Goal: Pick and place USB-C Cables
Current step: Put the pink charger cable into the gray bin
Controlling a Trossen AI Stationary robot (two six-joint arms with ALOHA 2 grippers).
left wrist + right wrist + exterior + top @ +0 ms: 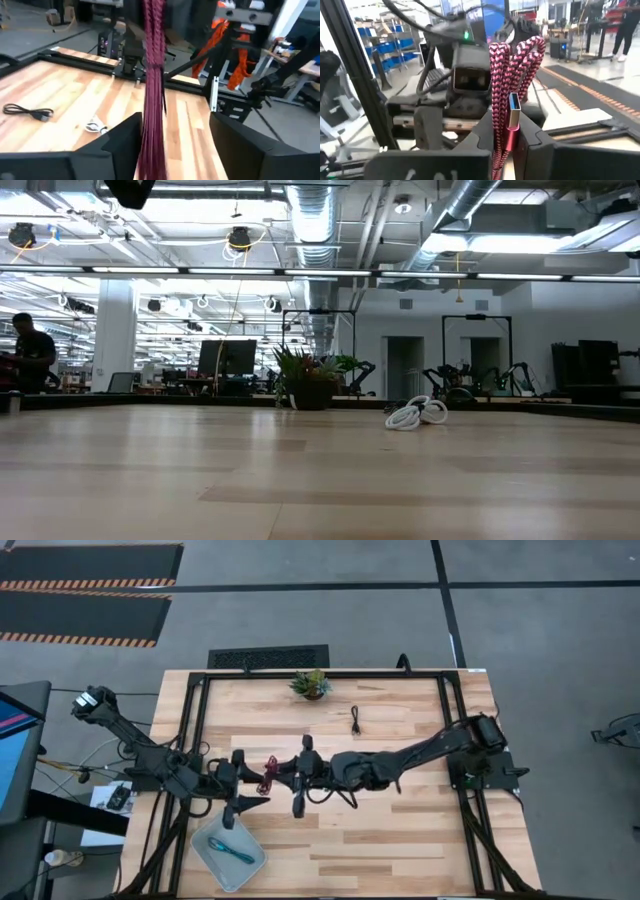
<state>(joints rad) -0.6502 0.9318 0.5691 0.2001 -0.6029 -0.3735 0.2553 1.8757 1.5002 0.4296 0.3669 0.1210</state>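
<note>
The dark red braided cable [268, 775] is held in the air over the table's left part, between the two grippers, which face each other. My right gripper [284, 776] [507, 145] is shut on it. My left gripper [254, 780] [175, 145] is open; its fingers stand wide on either side of the cable [154, 75] without touching it. The teal cable [237, 851] lies in the grey tray [205, 838]. The black cable [356, 720] [30, 111] lies flat near the far edge. The white cable [415, 415] [95, 126] lies coiled on the wood. My right gripper pinches the dark red cable's folded bundle of strands [501, 120] between its two fingers [482, 132], coming level from the table's right. The looped end [517, 50] stands clear of the fingers and a silver-tipped connector [513, 107] lies along the strands. The cable is lifted clear of the table.
A small potted plant [311, 684] [305, 385] stands at the far edge's middle. The tray sits at the near left. A black frame [455, 740] borders the tabletop. Bare wood lies on the right half and near side. A person [25, 350] is far off in the room.
</note>
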